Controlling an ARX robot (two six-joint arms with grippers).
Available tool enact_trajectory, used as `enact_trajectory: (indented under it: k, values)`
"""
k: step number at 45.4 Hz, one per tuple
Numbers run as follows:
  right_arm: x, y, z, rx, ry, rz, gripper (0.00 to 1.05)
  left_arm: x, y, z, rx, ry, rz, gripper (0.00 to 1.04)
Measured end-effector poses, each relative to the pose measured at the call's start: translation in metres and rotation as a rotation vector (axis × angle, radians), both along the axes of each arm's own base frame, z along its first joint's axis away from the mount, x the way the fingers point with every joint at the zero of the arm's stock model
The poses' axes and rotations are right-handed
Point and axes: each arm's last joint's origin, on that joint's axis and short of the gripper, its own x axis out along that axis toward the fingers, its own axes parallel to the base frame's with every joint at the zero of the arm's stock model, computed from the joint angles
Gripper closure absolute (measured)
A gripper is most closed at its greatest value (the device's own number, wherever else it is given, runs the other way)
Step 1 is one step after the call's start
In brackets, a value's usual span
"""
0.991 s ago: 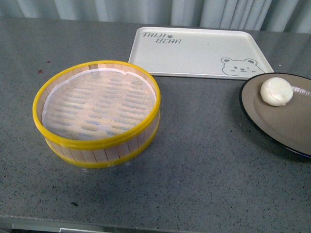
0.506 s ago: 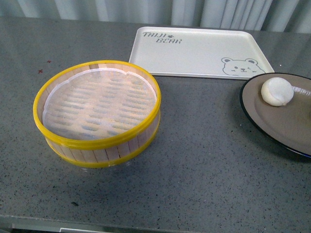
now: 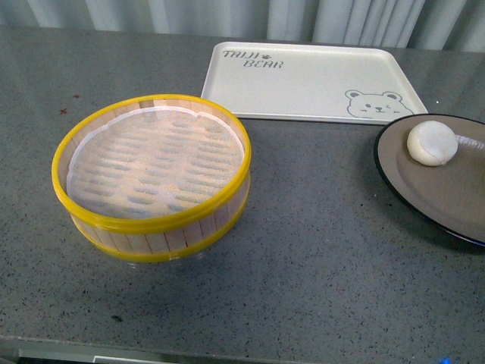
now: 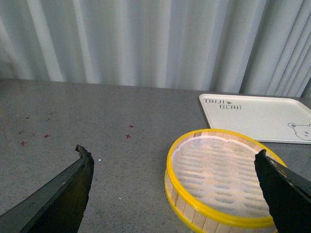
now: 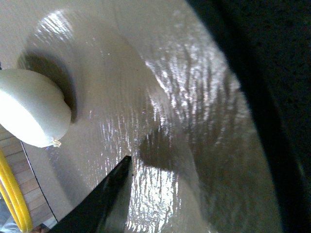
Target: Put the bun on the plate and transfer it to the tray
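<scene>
Cream-white and small, the bun [image 3: 431,142] sits on the tan inside of the black-rimmed plate [image 3: 424,201], so the first half of the task looks done. The plate rests on the grey counter [image 3: 318,250], not yet on the tray [image 3: 303,83].

The right hand [image 5: 109,194] shows only one dark finger, low over the plate's glossy floor, with the bun just beside it. I cannot tell whether that hand is spread or closed. The left hand [image 4: 171,154] hangs with its fingers spread wide and nothing between them. The yellow-rimmed steamer basket [image 4: 194,204] is just ahead of it and the tray is beyond that.

The main risk, as I judge it, is the loose bun. Nothing restrains it, so a tilt while the plate is lifted could roll it over the shallow rim. The finger is close enough to knock it when the hand shifts for a grip. The smooth, sloping rim may also slip from a pinch. The tray's raised edge, near the plate, could catch the plate's underside if it is carried too low.
</scene>
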Motion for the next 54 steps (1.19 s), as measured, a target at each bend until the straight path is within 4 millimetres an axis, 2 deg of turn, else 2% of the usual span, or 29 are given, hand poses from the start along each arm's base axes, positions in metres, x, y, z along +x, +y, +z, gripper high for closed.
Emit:
enact_trajectory:
  k: [5,8,15,24,30,37,40,42,48,54]
  values:
    - [-0.001,-0.001,0.0,0.028,0.015,-0.021,0.72,0.0,0.0,0.0,0.0,0.0,0.0,0.07]
    - [-0.002,-0.003,0.005,0.067,-0.004,-0.033,0.85,0.0,0.0,0.0,0.0,0.0,0.0,0.07]
    - [-0.009,-0.001,0.017,0.09,-0.083,-0.042,1.01,0.0,0.0,0.0,0.0,0.0,0.0,0.07]
    - [-0.024,0.009,0.024,0.174,-0.202,-0.058,1.02,0.0,0.0,0.0,0.0,0.0,0.0,0.07]
    - [-0.02,0.016,0.03,0.243,-0.293,-0.05,1.02,0.0,0.0,0.0,0.0,0.0,0.0,0.07]
    - [0.002,0.029,0.043,0.279,-0.392,-0.034,1.02,0.0,0.0,0.0,0.0,0.0,0.0,0.07]
    - [0.021,0.037,0.047,0.301,-0.424,-0.021,1.02,0.0,0.0,0.0,0.0,0.0,0.0,0.07]
    - [0.041,0.043,0.049,0.317,-0.438,-0.018,1.02,0.0,0.0,0.0,0.0,0.0,0.0,0.07]
    - [0.085,0.055,0.038,0.345,-0.407,-0.048,1.02,0.0,0.0,0.0,0.0,0.0,0.0,0.07]
    - [0.12,0.065,0.023,0.368,-0.361,-0.067,1.02,0.0,0.0,0.0,0.0,0.0,0.0,0.07]
